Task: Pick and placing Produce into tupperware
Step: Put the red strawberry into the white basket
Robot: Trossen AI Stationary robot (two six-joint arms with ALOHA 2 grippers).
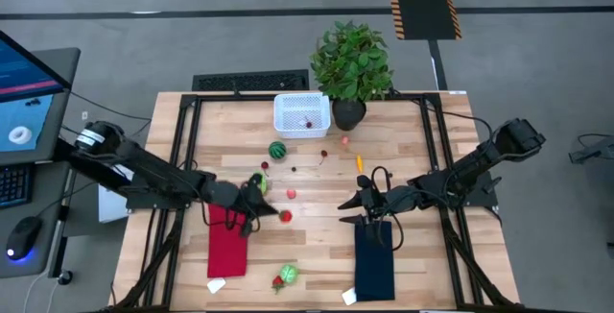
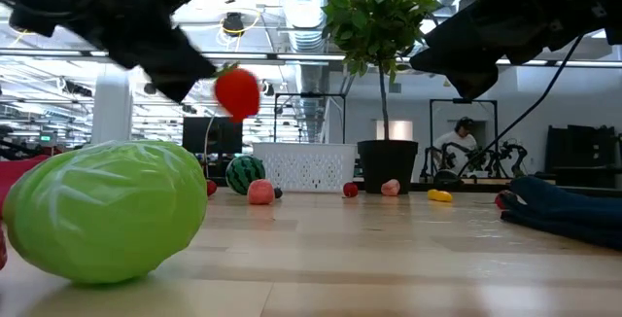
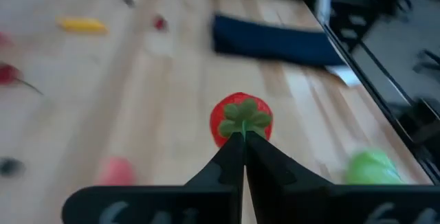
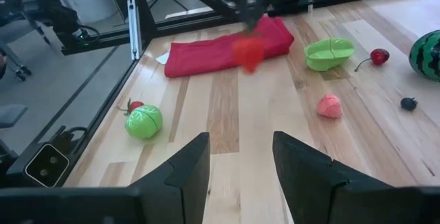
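Observation:
My left gripper [image 1: 269,213] is shut on a red toy fruit with a green leafy top [image 3: 240,117], which hangs in the air [image 2: 237,93] right of the red cloth [image 1: 227,241]. My right gripper [image 4: 240,162] is open and touches nothing, hovering at the far end of the blue cloth [image 1: 374,255]. The white mesh basket [image 1: 301,113] stands at the far edge beside the potted plant [image 1: 353,63]. Loose produce lies between: a striped watermelon ball [image 1: 278,149], a pink piece [image 1: 290,194], a yellow-orange piece [image 1: 359,161] and a green cabbage [image 1: 288,275]. My left gripper pinches the red fruit by its green leafy top [image 3: 242,114], between the two fingertips [image 3: 234,154]. The fruit is lifted clear of the table and hangs below and ahead of the fingers [image 2: 237,93].
A half green shell [image 4: 328,52] and a cherry [image 4: 375,57] lie near the red cloth. A small dark red piece [image 1: 309,123] sits in the basket. Black frame rails [image 1: 182,150] run along the table's sides. A monitor and a mouse stand off the left edge.

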